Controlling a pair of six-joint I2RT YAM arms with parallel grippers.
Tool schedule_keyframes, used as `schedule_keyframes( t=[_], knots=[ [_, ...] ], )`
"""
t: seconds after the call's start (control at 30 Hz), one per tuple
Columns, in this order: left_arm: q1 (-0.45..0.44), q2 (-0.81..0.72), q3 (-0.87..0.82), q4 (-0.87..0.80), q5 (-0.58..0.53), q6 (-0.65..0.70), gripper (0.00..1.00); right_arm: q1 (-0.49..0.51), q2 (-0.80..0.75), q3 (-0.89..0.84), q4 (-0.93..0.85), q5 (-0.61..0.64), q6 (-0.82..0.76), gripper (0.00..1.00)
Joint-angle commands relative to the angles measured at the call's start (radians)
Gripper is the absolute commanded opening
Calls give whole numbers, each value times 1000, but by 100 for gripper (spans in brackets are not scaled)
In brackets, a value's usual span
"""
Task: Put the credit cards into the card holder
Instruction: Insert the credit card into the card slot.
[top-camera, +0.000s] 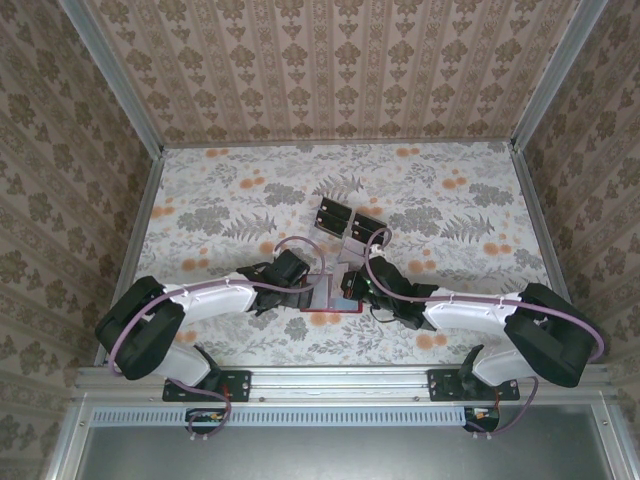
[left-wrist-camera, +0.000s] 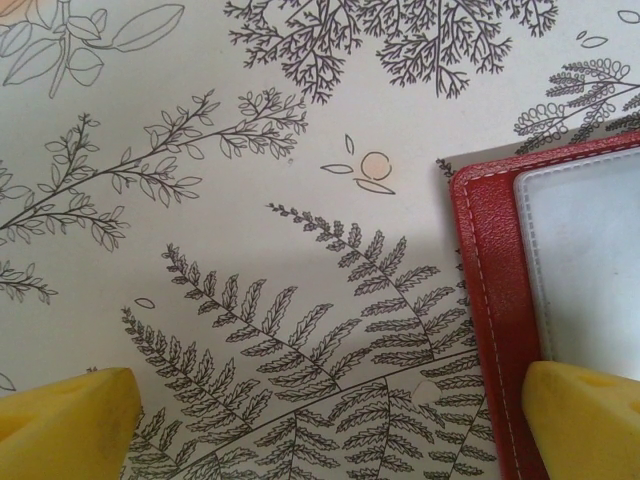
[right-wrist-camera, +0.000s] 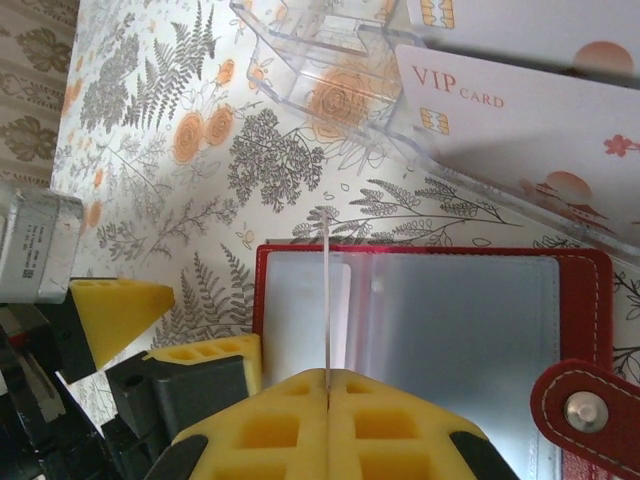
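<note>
The card holder (right-wrist-camera: 430, 254), a red wallet, lies open on the floral table with its clear pockets up, and its red corner (left-wrist-camera: 492, 290) also appears in the left wrist view. My right gripper (right-wrist-camera: 328, 385) is shut on a credit card (right-wrist-camera: 327, 300), seen edge-on and standing upright over the wallet's left pocket. My left gripper (left-wrist-camera: 320, 430) is open, with one yellow fingertip (left-wrist-camera: 585, 415) over the wallet's left edge and the other on the bare table. From above, both grippers (top-camera: 298, 277) (top-camera: 350, 290) meet at the wallet (top-camera: 340, 308). Two more cards (right-wrist-camera: 520, 110) marked VIP stand in clear racks beyond it.
The two clear card racks (top-camera: 333, 213) (top-camera: 368, 228) stand just behind the wallet near the table's middle. The wallet's snap tab (right-wrist-camera: 585, 410) sticks out at its right. Patterned walls (top-camera: 320, 70) close in the table on three sides.
</note>
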Motion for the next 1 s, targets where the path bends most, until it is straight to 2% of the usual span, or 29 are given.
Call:
schedule_keyframes(
  t=[0.0,0.97],
  knots=[
    [-9,-6,-15,-53,-13,-15,100,9,6,-11,55,34,22,0],
    [-12,-2,-19,-50,-13,-15,100,24,126,-43,167,20,60,0]
  ],
)
